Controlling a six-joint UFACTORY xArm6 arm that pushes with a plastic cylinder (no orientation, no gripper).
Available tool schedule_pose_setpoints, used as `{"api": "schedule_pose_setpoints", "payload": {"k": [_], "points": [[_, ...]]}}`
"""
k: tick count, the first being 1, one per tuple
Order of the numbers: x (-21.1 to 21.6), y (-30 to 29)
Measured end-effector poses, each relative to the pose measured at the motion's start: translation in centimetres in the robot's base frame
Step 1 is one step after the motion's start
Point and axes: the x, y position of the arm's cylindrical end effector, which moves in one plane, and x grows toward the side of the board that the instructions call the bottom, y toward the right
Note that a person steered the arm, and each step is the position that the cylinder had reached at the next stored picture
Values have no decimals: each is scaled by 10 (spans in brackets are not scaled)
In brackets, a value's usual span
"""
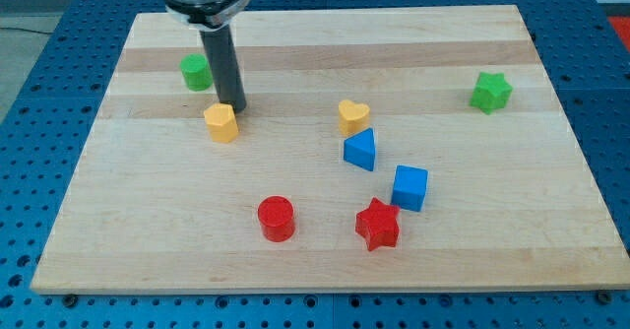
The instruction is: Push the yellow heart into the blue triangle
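The yellow heart point(353, 116) lies near the board's middle, just above the blue triangle point(360, 150); the two nearly touch. My tip point(233, 108) is well to the left of them. It stands against the top right edge of a second yellow block, a hexagon point(221, 122).
A green block point(196, 71) sits at the upper left, beside the rod. A green star point(490, 91) is at the right. A blue cube point(409, 187), a red star point(377, 224) and a red cylinder point(277, 218) lie below the triangle. The wooden board point(148, 240) ends at blue perforated table.
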Motion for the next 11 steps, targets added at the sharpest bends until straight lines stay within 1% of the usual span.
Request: {"api": "schedule_pose_setpoints", "payload": {"k": [1,2,3,4,5,6,8,9,10,11], "points": [[6,27],[28,40],[39,-16],[28,-21],[-7,78],[-8,161],[38,149],[65,125],[81,125],[79,102]]}}
